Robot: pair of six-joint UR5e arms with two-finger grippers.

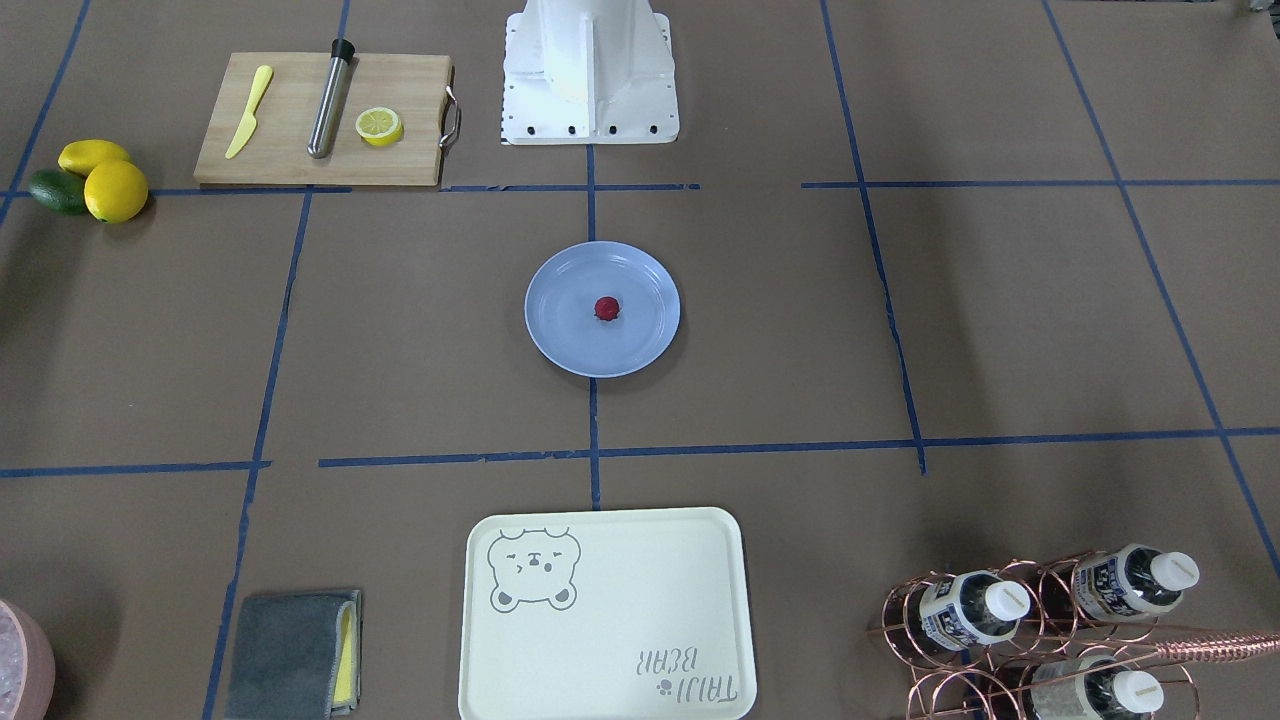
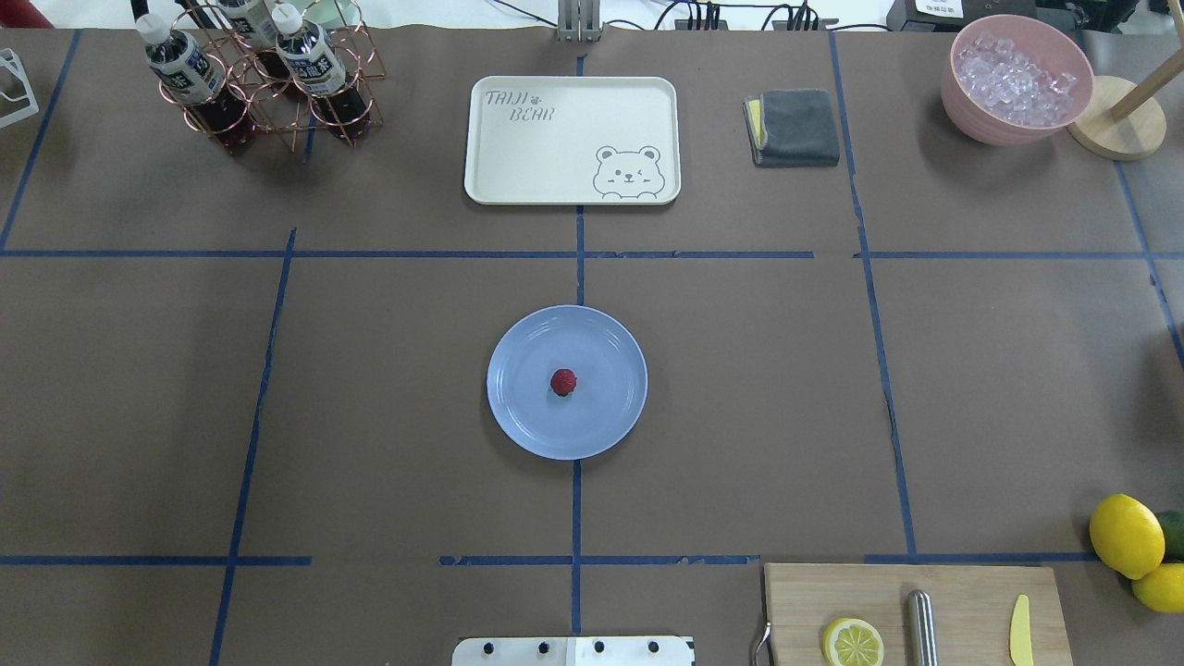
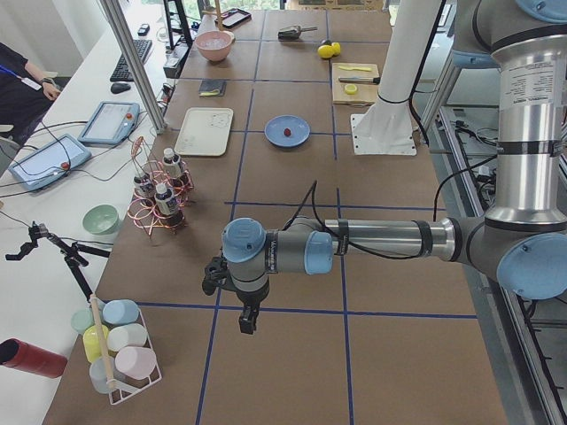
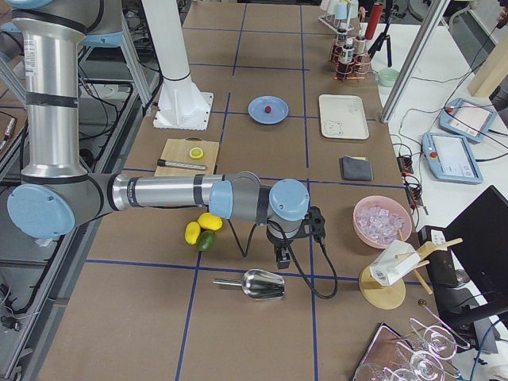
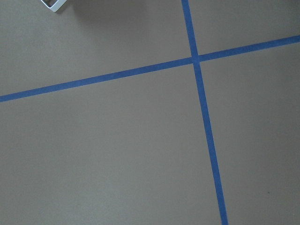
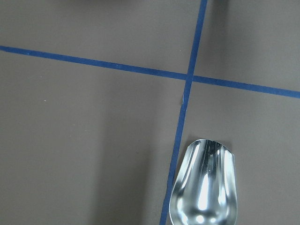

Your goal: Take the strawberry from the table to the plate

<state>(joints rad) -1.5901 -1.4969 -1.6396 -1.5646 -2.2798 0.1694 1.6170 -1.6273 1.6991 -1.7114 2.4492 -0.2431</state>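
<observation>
The small dark red strawberry (image 1: 606, 308) (image 2: 563, 381) lies in the middle of the round light-blue plate (image 1: 565, 340) (image 2: 527, 421), which rests at the centre of the brown table (image 1: 800, 320). Both show small in the side views too: strawberry (image 3: 287, 133) (image 4: 268, 109). My left gripper (image 3: 247, 320) hangs over the table's left end, far from the plate. My right gripper (image 4: 282, 256) hangs over the right end, high up near a metal scoop. Each shows only in a side view, so I cannot tell whether it is open or shut.
A cutting board (image 2: 962, 610) holds a lemon half, a steel rod and a yellow knife, with lemons (image 2: 1126, 535) beside it. The bear tray (image 2: 572, 139), a bottle rack (image 2: 259, 79), a folded cloth (image 2: 792, 127), an ice bowl (image 2: 1016, 79) and the scoop (image 6: 204, 187) ring the plate.
</observation>
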